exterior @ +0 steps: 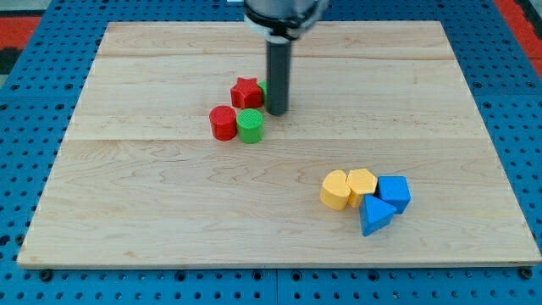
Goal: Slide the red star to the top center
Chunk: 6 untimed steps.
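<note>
Rod's tip down on wooden board, just right of red star, nothing gripped (bare rod, can only push). Green block partly hidden between star and rod, shape unclear. Red star sits left of board centre, upper half; red cylinder and green cylinder just below it. You should expect small, rigid, light block, sliding easily on smooth wood, prone to spin off star points. Push from bottom side, flat between points. No labels or writing readable.
</note>
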Each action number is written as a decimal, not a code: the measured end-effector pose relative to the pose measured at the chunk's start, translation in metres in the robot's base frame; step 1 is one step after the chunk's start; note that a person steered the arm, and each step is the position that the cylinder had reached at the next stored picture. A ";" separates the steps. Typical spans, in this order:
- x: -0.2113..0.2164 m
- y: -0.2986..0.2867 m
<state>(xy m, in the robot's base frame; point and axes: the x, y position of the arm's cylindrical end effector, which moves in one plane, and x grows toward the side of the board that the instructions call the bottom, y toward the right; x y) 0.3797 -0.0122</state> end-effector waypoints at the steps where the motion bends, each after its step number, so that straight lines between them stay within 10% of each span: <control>1: -0.032 -0.064; 4: -0.037 -0.158; 6: -0.101 -0.055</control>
